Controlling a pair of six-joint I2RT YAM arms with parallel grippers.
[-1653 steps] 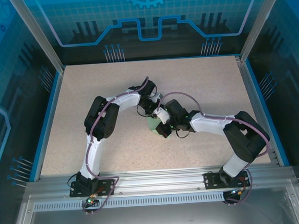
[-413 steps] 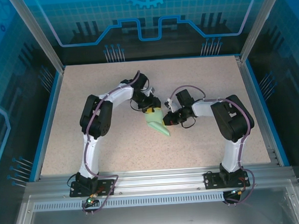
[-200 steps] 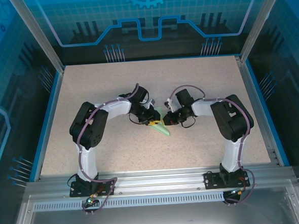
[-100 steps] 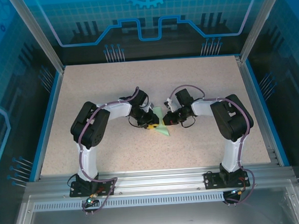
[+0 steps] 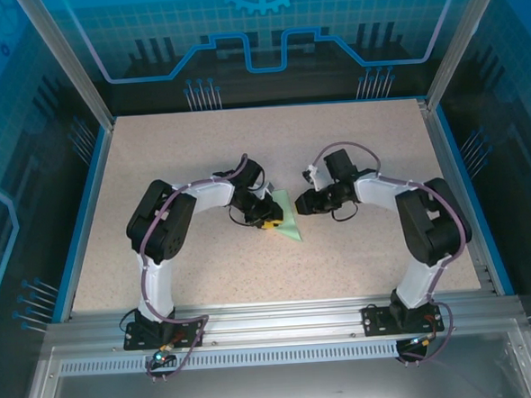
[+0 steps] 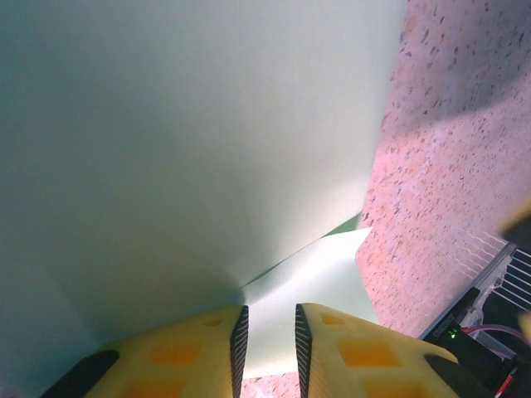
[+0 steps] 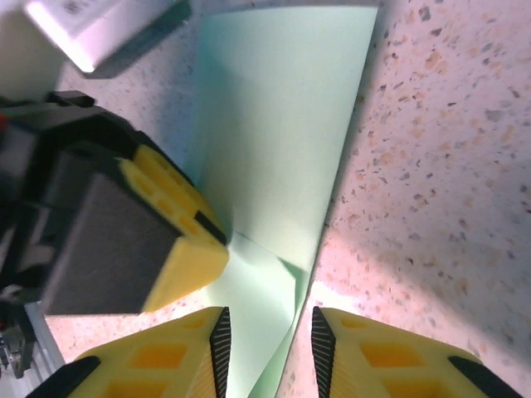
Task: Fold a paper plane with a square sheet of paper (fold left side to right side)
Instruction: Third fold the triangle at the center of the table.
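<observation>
Left wrist view: the folded paper [image 6: 182, 141] is seen flat just beyond the left gripper [image 6: 271, 319], jaws narrowly parted; the right gripper [image 7: 270, 323] is held open over its edge. Thin, limp, easily creased, it is best pinched by an edge.

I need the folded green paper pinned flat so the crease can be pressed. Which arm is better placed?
Probably the left. The left gripper has its fingertips down on the folded green paper, near the fold. The right gripper is at the paper's right edge with its jaws apart.
</observation>
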